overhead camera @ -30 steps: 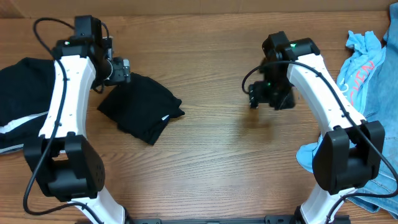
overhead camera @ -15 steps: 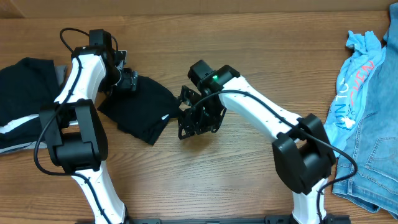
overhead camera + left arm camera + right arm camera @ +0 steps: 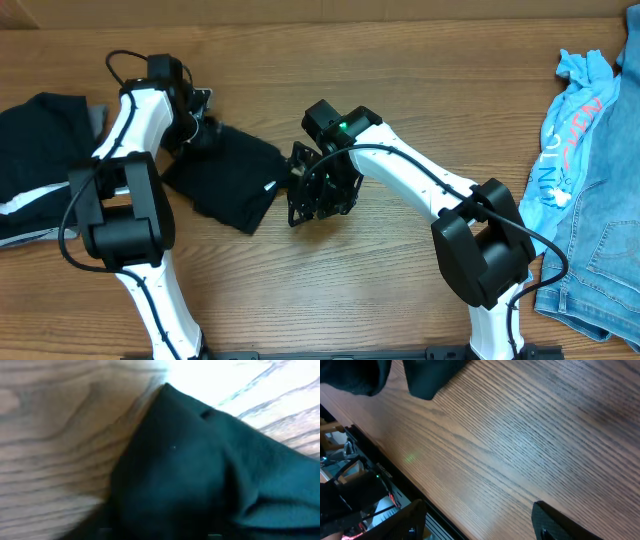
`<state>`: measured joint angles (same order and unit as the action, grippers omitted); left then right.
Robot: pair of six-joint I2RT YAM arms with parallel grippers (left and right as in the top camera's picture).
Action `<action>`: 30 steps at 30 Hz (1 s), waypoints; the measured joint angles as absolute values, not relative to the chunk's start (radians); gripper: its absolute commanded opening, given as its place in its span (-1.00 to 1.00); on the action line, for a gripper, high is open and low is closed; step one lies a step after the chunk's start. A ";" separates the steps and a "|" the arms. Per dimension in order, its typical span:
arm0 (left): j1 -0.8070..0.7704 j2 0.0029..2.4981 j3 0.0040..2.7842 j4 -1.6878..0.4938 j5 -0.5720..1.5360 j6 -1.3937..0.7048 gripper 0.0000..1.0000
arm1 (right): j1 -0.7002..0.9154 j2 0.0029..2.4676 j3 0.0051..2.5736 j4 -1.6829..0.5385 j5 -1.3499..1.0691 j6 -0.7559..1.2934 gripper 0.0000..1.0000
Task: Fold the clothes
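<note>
A folded black garment (image 3: pixel 225 178) lies on the wooden table left of centre. My left gripper (image 3: pixel 203 131) is down at its far left corner; in the left wrist view the black cloth (image 3: pixel 200 475) fills the lower frame and hides the fingers. My right gripper (image 3: pixel 313 196) hovers just right of the garment's right edge. In the right wrist view it is open and empty (image 3: pixel 480 510) over bare wood, with the black garment's edge (image 3: pixel 422 377) at the top left.
A pile of black clothes (image 3: pixel 40 160) with a white stripe lies at the far left. A light blue shirt (image 3: pixel 575 115) and jeans (image 3: pixel 605 250) lie at the right edge. The table's front edge and the robot base show in the right wrist view (image 3: pixel 365 485).
My right arm has swung from the table's right half across to the black garment's right edge. My left gripper has shifted slightly right and down onto the garment's corner.
</note>
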<state>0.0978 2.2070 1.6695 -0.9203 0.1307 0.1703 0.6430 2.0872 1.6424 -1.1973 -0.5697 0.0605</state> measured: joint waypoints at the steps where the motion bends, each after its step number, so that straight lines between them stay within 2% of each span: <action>1: 0.104 2.209 1.671 -0.945 0.132 0.175 -0.92 | 0.643 2.087 1.642 -1.198 -0.570 0.060 0.45; 3: 0.107 2.210 1.680 -1.009 0.111 0.152 -0.92 | 0.643 2.087 1.642 -1.202 -0.569 0.060 0.46; 6: 0.121 2.217 1.681 -1.203 0.017 0.010 -0.91 | 0.642 2.087 1.642 -1.205 -0.530 0.060 0.53; 7: 0.133 2.225 1.679 -1.270 0.000 -0.036 -0.71 | 0.641 2.087 1.642 -1.205 -0.502 0.063 0.53; 8: 0.147 2.233 1.676 -1.317 -0.014 -0.077 -0.10 | 0.641 2.087 1.642 -1.205 -0.484 0.067 0.53; 9: 0.154 2.237 1.674 -1.356 -0.026 -0.109 -0.09 | 0.640 2.087 1.642 -1.205 -0.471 0.068 0.53; 10: 0.158 2.239 1.673 -1.370 -0.036 -0.115 0.17 | 0.639 2.087 1.642 -1.208 -0.466 0.071 0.52; 11: 0.159 2.239 1.673 -1.377 -0.042 -0.132 0.58 | 0.637 2.087 1.642 -1.215 -0.464 0.070 0.52; 12: 0.159 2.240 1.673 -1.380 -0.047 -0.139 0.67 | 0.637 2.087 1.642 -1.224 -0.464 0.064 0.52; 15: 0.159 2.240 1.673 -1.380 -0.057 -0.149 0.59 | 0.640 2.087 1.644 -1.241 -0.464 0.045 0.40; 16: 0.159 2.240 1.673 -1.380 -0.057 -0.152 0.61 | 0.642 2.088 1.652 -1.264 -0.464 0.036 0.29; 18: 0.159 2.239 1.673 -1.371 -0.057 -0.152 0.63 | 0.645 2.095 1.718 -1.364 -0.464 0.006 -0.14; 19: 0.159 2.236 1.673 -1.353 -0.057 -0.153 0.64 | 0.652 2.096 1.781 -1.402 -0.464 -0.007 -0.49; 21: 0.159 2.207 1.668 -1.303 -0.057 -0.155 0.69 | 0.682 2.096 1.879 -1.423 -0.464 -0.033 -0.92; 23: 0.159 2.151 1.666 -1.252 -0.057 -0.156 0.82 | 0.733 2.096 1.934 -1.384 -0.466 -0.047 -0.92; 26: 0.159 1.933 1.665 -1.131 -0.057 -0.159 0.78 | 0.799 2.096 1.933 -1.325 -0.490 -0.045 -0.92; 30: 0.170 1.895 1.668 -1.121 -0.056 -0.190 0.77 | 0.891 2.097 1.872 -1.090 -0.529 0.039 -0.92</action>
